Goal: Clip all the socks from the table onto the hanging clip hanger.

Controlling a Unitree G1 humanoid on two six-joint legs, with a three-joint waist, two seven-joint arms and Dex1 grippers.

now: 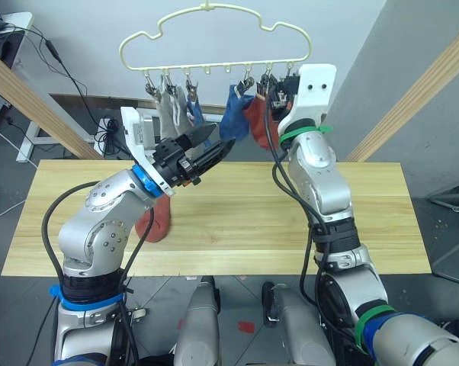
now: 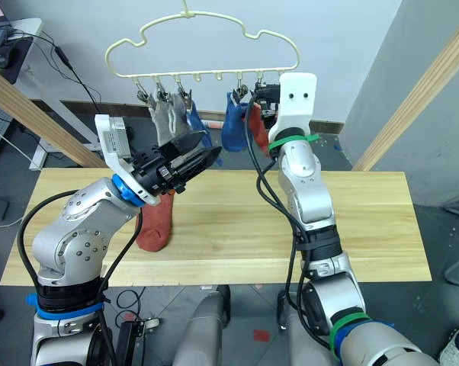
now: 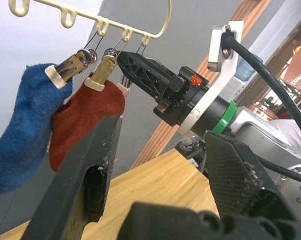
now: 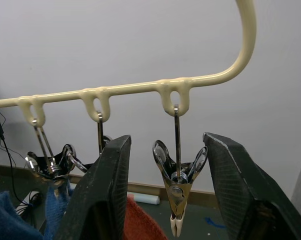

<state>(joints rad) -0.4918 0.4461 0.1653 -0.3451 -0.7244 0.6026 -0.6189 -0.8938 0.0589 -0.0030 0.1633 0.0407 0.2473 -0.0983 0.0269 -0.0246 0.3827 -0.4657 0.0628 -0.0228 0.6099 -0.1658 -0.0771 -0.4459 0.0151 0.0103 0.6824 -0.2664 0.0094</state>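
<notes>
The released right end effector (image 4: 165,190) straddles the last empty metal clip (image 4: 178,200); the remaining rust-red knit sock (image 2: 155,223) lies lengthwise on the wooden worktop (image 2: 237,244), nearer the released left end effector (image 2: 203,158)

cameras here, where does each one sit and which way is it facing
Left and right eye views: on the head, facing forward and down over the light wooden plank table, both arms and the pale-yellow cloud-shaped wire clip hanger.
Left wrist view: on the left arm, looking up past its own open left gripper at the right gripper by the hung rust-red sock.
Right wrist view: on the right arm, its open fingers on either side of the empty end metal clip.
Shared: all show the hanger.
</notes>
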